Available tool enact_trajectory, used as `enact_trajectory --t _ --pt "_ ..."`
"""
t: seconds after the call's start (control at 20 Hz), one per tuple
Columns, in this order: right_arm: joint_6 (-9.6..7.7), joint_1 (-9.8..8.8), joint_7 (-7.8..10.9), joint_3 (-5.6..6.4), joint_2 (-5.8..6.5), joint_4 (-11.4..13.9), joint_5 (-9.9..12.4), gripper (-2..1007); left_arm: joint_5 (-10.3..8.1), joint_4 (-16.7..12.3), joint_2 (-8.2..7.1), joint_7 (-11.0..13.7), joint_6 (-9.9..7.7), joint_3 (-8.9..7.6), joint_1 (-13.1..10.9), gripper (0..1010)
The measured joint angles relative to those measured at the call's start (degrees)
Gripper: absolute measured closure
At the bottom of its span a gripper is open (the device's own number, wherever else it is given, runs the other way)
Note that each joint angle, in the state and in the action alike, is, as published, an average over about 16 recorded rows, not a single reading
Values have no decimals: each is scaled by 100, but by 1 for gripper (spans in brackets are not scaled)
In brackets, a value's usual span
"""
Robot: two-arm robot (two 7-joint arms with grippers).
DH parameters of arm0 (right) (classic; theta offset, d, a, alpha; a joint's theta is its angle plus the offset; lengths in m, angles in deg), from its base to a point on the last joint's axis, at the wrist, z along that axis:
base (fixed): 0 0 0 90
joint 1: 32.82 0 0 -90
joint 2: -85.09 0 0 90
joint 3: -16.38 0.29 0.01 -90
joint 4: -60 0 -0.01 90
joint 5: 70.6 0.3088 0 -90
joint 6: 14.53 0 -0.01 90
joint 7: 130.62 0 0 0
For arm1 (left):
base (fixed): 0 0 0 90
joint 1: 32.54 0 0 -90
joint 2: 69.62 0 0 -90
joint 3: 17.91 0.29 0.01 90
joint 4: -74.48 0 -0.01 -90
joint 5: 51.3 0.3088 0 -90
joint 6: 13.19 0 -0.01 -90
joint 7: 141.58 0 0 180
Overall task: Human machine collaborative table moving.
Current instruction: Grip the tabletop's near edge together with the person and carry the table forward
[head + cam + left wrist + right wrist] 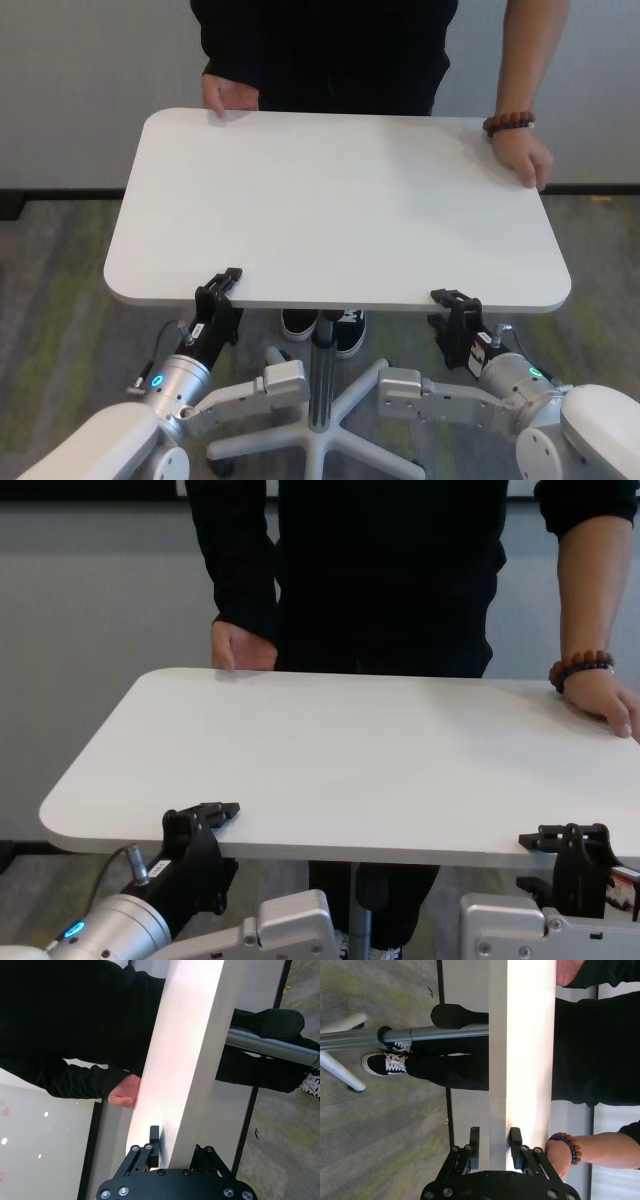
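Observation:
The white table (340, 200) stands between me and the human (330, 50), who wears a black top. The human's hands rest on the two far corners; one (525, 158) wears a bead bracelet (508, 123), the other (226, 97) is bare. My left gripper (222, 288) is open around the table's near edge toward the left, with one finger above and one below. My right gripper (455, 305) is open around the near edge toward the right. The left wrist view shows the table edge (190, 1060) between my left gripper's fingers (155, 1142). The right wrist view shows the same for my right gripper (495, 1150).
A grey centre pole (322, 370) runs down to a white star base (350, 425) on grey-green carpet. The human's black-and-white shoes (322, 325) stand just behind the pole. A pale wall with a dark skirting (60, 190) is behind the human.

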Motion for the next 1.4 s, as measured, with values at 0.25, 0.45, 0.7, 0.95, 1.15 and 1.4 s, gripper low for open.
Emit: enact_trajectory --t 0.25,0.45,0.7,0.95,1.15,1.4 --pt "18 12 19 -12 1 -35 37 659 -1 -4 -2 0 -2 3 -5 728" --pt "19 29 38 -23 1 -58 57 659 0 -17 -11 0 -3 3 -13 728" --pt "16 48 59 -35 -1 -82 76 659 1 -32 -21 1 -4 2 -21 727" --pt "2 57 73 -42 -1 -89 81 659 3 -42 -26 1 -6 2 -26 727" --pt "-6 57 77 -44 -1 -89 80 659 4 -48 -29 1 -6 1 -28 727" --pt "-7 57 81 -44 -1 -89 79 659 5 -55 -30 1 -6 0 -29 727"
